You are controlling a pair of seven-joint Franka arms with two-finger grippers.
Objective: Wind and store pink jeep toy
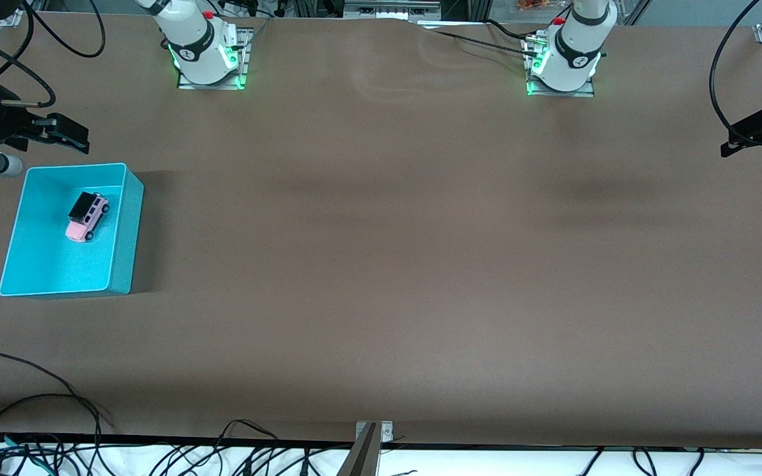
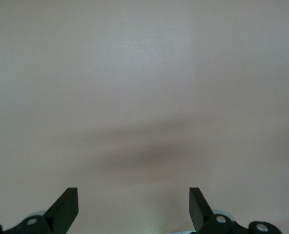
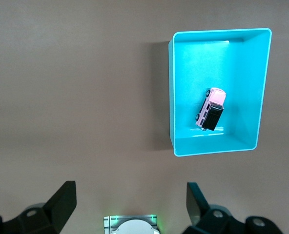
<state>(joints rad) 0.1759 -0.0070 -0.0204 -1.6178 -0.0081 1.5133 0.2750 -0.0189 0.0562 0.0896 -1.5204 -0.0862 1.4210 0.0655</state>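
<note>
The pink jeep toy (image 1: pixel 87 216) stands on its wheels inside the turquoise bin (image 1: pixel 124 231), at the right arm's end of the table. It also shows in the right wrist view (image 3: pixel 210 109), inside the bin (image 3: pixel 171 97). My right gripper (image 1: pixel 73 135) is open and empty, high over the table beside the bin's rim farthest from the front camera; its view shows it open (image 3: pixel 131 195). My left gripper (image 1: pixel 751 142) is open and empty, up over the left arm's end of the table, above bare brown surface (image 2: pixel 134 200).
Both arm bases (image 1: pixel 209 59) (image 1: pixel 563 66) stand along the table's edge farthest from the front camera. Loose black cables (image 1: pixel 37 396) lie along the edge nearest the camera. A metal bracket (image 1: pixel 373 433) sits at the middle of that edge.
</note>
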